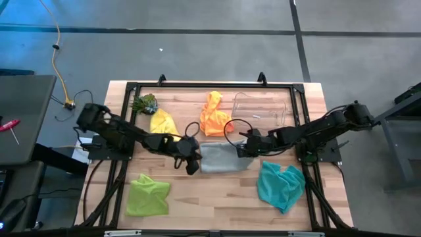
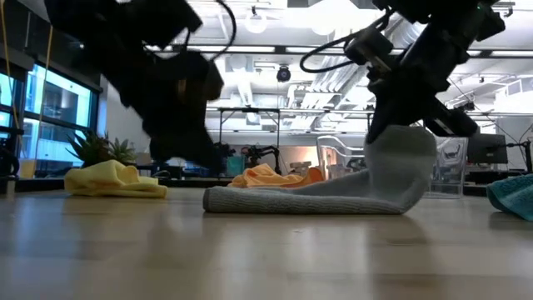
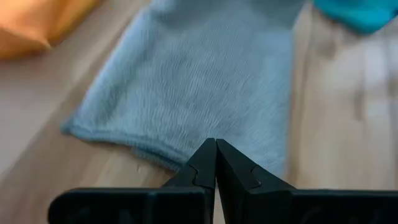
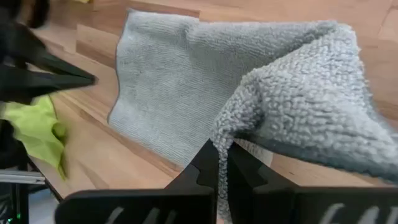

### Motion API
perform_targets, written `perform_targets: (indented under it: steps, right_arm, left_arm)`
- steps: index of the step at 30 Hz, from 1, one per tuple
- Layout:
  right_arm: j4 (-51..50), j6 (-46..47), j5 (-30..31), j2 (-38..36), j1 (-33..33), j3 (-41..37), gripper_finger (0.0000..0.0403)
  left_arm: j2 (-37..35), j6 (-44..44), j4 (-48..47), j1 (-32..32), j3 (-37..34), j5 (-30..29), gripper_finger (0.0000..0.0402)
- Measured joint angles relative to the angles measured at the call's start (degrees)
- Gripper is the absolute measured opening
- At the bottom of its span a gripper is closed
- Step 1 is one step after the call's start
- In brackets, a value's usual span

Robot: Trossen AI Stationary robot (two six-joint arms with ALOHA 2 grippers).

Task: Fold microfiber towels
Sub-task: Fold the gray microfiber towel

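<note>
The table (image 1: 197,197) carries the grey towel (image 1: 223,158) at its middle, partly covered by both arms. The right gripper (image 4: 217,163) pinches the towel's raised right edge, hiding the fold beneath. The left gripper (image 3: 216,163), fingers pressed together, holds nothing at the towel's left edge.

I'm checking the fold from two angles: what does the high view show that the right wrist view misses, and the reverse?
Only the high view shows the yellow towel, orange towel, teal towel, plant and clear bin. Only the right wrist view shows the right gripper shut on a raised edge of the grey towel. Both show the grey towel, the lime green towel and the left gripper.
</note>
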Motion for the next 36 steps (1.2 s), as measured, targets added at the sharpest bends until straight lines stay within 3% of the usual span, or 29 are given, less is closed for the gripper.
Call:
perform_targets:
  steps: [13,19,25,29,36]
  right_arm:
    - [14.8,-0.2,-2.1,6.9,-0.2,0.3,0.0]
    - [20.3,-0.2,-2.6,9.6,-0.5,0.4,0.0]
    - [26.3,-0.9,-2.7,12.7,-0.5,0.4,0.0]
    - [29.0,-2.6,-3.8,14.5,-0.5,1.1,0.0]
    - [28.1,-6.9,-6.1,15.3,-1.0,3.5,0.0]
  left_arm:
    - [10.6,-0.9,10.9,0.2,0.8,1.1,0.0]
    - [8.0,2.4,4.1,0.2,1.3,5.9,0.0]
    - [2.0,6.3,-10.6,0.2,1.3,3.2,0.0]
    - [1.9,7.5,-10.7,0.2,1.3,0.1,0.0]
    - [4.5,6.6,-6.9,-0.3,1.6,2.5,0.0]
